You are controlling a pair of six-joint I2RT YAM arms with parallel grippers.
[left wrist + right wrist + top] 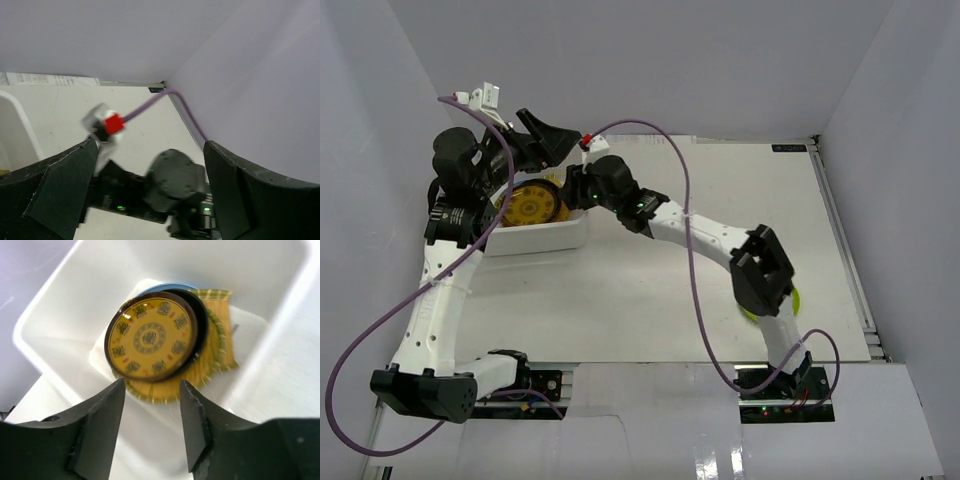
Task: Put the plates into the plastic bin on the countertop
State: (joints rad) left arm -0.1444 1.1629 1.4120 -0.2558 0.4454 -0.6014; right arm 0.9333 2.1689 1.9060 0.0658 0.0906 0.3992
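Currently the right gripper (150,427) hangs directly over the bin (45,315). Its two fingers are partly spread and nothing is between them.

Contents of the bin, noted from the right wrist view:
- a gold-patterned plate (150,337) with a dark rim lies uppermost, roughly level
- a black plate (201,322) shows as a crescent under it
- a tan woven tray (220,340) lies beneath both, its fringe sticking out on two sides
- a sliver of a blue plate (155,288) shows at the far edge of the stack

The left gripper (150,150) is held high above the bin. Its fingers are spread wide and it grips nothing.

A green plate (794,300) lies on the countertop (650,290), well apart from the bin and partly covered by the right arm's elbow.
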